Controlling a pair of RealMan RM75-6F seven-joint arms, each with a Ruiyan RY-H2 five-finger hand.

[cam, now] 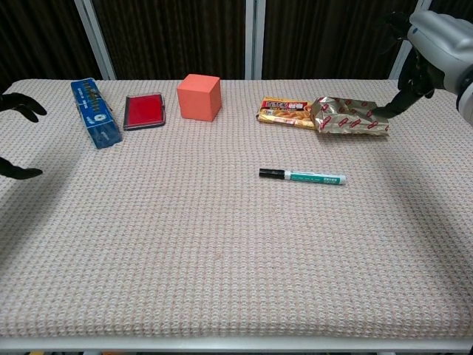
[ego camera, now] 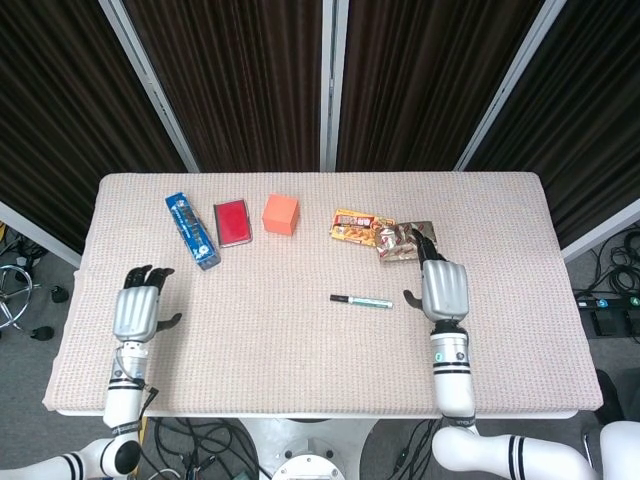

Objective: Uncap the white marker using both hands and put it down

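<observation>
The white marker lies flat near the table's middle, black cap pointing left. My right hand hovers just right of the marker, fingers spread and holding nothing. At the table's left edge my left hand is also empty with its fingers apart; the chest view shows only its dark fingertips.
Along the back stand a blue box, a red flat case, an orange cube and two snack packets. The woven cloth-covered table spreads around the marker.
</observation>
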